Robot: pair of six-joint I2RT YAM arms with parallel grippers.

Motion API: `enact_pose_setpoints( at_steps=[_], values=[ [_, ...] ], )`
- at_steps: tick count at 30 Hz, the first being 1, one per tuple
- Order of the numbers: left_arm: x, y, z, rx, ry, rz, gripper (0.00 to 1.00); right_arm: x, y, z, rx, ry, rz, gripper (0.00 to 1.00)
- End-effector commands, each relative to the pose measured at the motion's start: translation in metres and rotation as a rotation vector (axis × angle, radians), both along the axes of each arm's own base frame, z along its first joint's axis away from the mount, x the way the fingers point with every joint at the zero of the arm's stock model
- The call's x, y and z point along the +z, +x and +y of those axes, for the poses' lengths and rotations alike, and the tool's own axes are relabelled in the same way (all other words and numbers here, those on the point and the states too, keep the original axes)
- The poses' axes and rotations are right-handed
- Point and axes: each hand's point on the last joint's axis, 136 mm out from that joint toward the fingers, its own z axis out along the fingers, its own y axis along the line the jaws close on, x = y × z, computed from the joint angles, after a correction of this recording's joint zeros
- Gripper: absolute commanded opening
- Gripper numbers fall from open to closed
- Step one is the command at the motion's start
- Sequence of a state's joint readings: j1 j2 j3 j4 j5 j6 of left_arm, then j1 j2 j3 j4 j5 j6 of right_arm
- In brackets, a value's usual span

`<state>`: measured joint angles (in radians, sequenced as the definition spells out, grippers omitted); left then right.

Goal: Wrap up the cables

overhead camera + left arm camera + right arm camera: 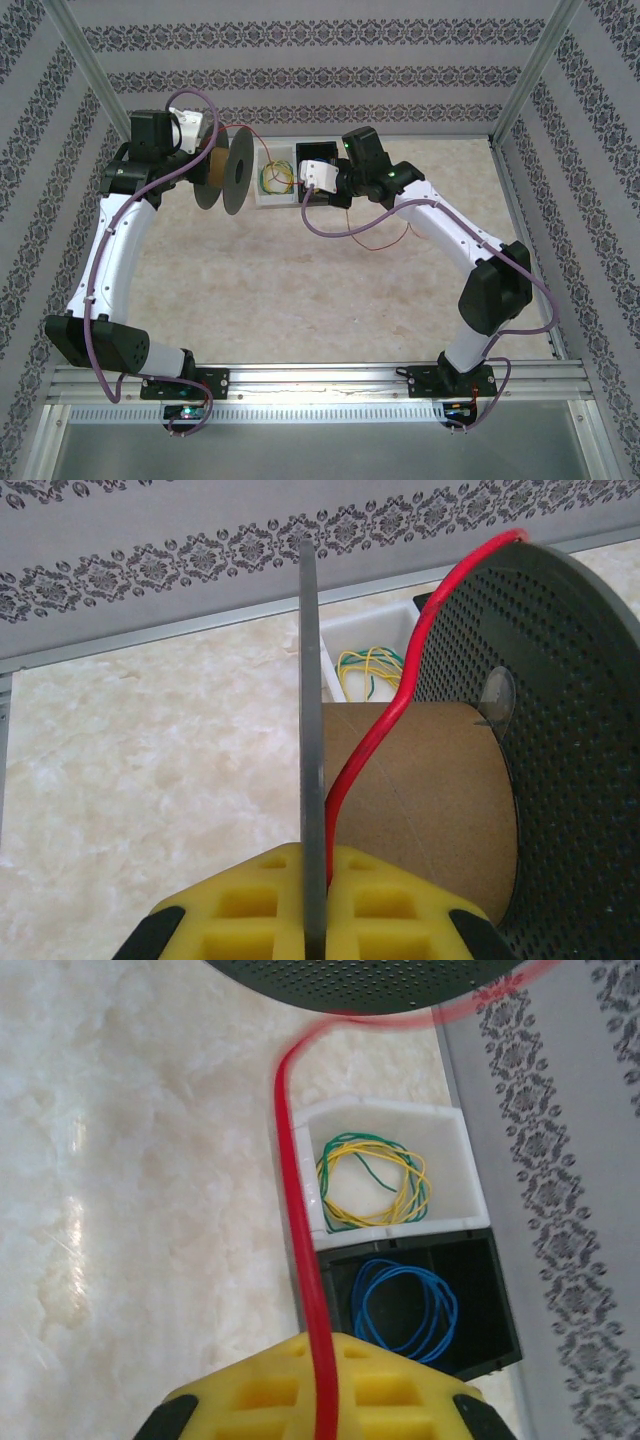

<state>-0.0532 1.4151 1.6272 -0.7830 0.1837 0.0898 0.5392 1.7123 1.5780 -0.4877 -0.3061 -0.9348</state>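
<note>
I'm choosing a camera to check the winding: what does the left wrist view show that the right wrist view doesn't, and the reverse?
Left wrist, not right wrist: the cardboard spool core, and the left fingers clamped on the thin flange beside it. Right wrist, not left wrist: the black bin with the blue coil, and the right fingers shut on the red wire. Both: the red wire, the perforated flange, the white bin holding the yellow-green coil, and the marble table.
</note>
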Motion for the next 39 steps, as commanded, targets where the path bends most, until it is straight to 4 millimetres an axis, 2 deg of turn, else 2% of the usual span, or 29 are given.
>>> enact_pose_setpoints(
  at_steps=[1, 6, 11, 16, 22, 29, 32, 39],
  values=[
    [0.028, -0.005, -0.01, -0.042, -0.014, -0.076, 0.0, 0.005, 0.019, -0.005, -0.057, -0.001, -0.04, 0.0],
    [0.027, -0.013, -0.018, -0.08, -0.05, -0.067, 0.0, -0.009, 0.056, -0.014, -0.168, -0.021, -0.02, 0.0],
    [0.033, -0.025, -0.024, -0.109, -0.078, -0.073, 0.0, -0.032, 0.107, -0.028, -0.327, -0.044, 0.021, 0.0],
    [0.049, -0.034, -0.024, -0.114, -0.086, -0.118, 0.0, -0.057, 0.131, -0.033, -0.392, -0.054, 0.066, 0.0],
    [0.073, -0.034, -0.028, -0.132, -0.107, -0.178, 0.0, -0.093, 0.137, -0.032, -0.424, -0.075, 0.129, 0.0],
    [0.091, -0.021, -0.035, -0.149, -0.154, -0.231, 0.0, -0.134, 0.139, -0.041, -0.511, -0.156, 0.183, 0.0],
    [0.098, -0.012, -0.034, -0.131, -0.168, -0.255, 0.0, -0.141, 0.132, -0.039, -0.521, -0.16, 0.206, 0.0],
    [0.107, 0.012, -0.041, -0.133, -0.243, -0.289, 0.0, -0.148, 0.108, -0.011, -0.5, -0.162, 0.224, 0.0]
  ],
)
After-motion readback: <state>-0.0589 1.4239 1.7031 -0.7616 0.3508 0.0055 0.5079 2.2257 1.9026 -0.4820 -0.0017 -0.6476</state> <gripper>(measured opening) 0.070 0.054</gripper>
